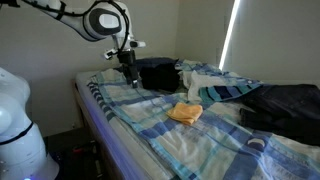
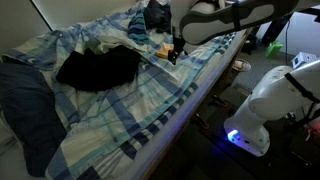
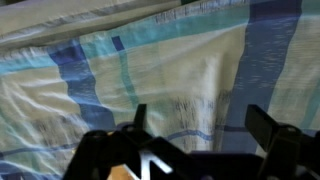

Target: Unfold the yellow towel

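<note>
Your tool (image 1: 127, 72), jaws wide and empty, hangs over the blue-white plaid bedsheet (image 1: 150, 118); well apart lies the small folded yellow-orange towel (image 1: 185, 112) (probably light, limp): pinch a corner.

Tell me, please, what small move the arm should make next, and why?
Probably carry the open gripper across to hover above the yellow towel. The towel lies folded on the plaid bedsheet, apart from the gripper, and the wrist view shows mostly bedsheet beneath the fingers.

Dim overall | daylight through window gap (image 1: 232, 30) | wrist view blurred, perhaps motion
</note>
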You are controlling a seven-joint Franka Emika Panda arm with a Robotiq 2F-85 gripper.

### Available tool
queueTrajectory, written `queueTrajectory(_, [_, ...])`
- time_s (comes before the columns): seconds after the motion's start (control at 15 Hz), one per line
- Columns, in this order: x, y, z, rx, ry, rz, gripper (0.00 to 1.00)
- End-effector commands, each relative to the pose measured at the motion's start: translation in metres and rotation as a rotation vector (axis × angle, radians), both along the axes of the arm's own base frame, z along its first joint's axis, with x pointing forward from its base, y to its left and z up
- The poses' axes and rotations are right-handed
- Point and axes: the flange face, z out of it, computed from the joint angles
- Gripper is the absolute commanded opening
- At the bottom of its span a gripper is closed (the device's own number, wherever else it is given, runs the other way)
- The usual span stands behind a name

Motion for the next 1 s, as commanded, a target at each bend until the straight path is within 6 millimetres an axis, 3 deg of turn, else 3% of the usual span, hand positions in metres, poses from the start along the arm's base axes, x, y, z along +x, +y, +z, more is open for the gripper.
queueTrajectory(0.0, [0.006,0.01,-0.006,0.038,-0.01,-0.055,1.0])
queueTrajectory(0.33, [0.027,0.016,-0.029,0.08,-0.031,-0.143,1.0])
queueTrajectory(0.6, [0.056,0.017,-0.049,0.085,-0.063,-0.213,1.0])
queueTrajectory(0.93, [0.096,0.0,-0.043,0.014,-0.123,-0.289,1.0])
